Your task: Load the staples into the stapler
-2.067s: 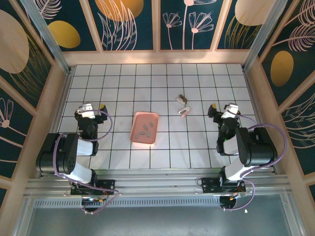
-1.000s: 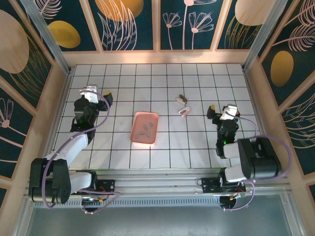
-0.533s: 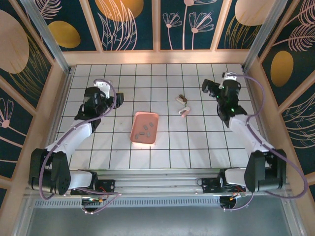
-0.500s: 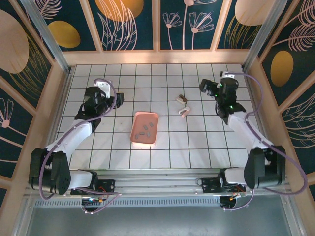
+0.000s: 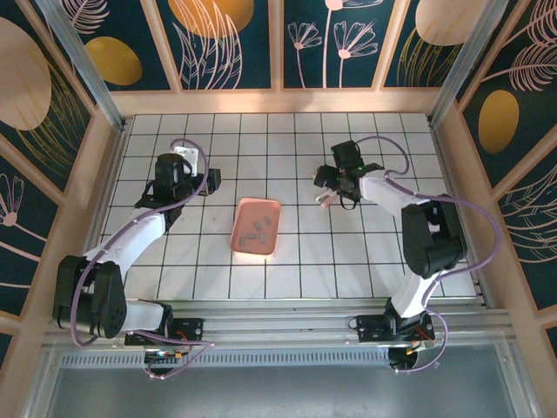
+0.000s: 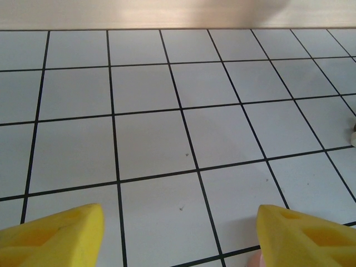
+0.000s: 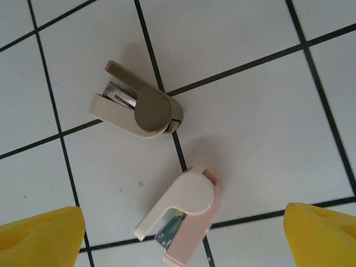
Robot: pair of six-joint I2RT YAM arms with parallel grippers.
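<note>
Two small staplers lie side by side on the tiles: a taupe and cream one [image 7: 139, 108] and a pink and cream one [image 7: 183, 222] [image 5: 325, 203], its mouth showing metal. My right gripper [image 7: 182, 236] [image 5: 329, 179] hovers right over them, open wide, yellow fingers [image 7: 39, 236] either side of the pink stapler without touching it. Several grey staple strips [image 5: 258, 229] lie in the pink tray [image 5: 246, 246]. My left gripper [image 6: 181, 231] [image 5: 209, 181] is open over bare tile, left of the tray's far end, holding nothing.
A white tiled floor [image 5: 287, 270] is boxed in by wooden walls [image 5: 278, 100] at the back and both sides. Free tiles lie between the tray and the staplers and along the near edge. A small object [image 6: 353, 133] shows at the right edge of the left wrist view.
My right arm has swung from the near right to the back and then left, ending over the staplers. The left gripper has moved away from its base toward the tray's far left.
</note>
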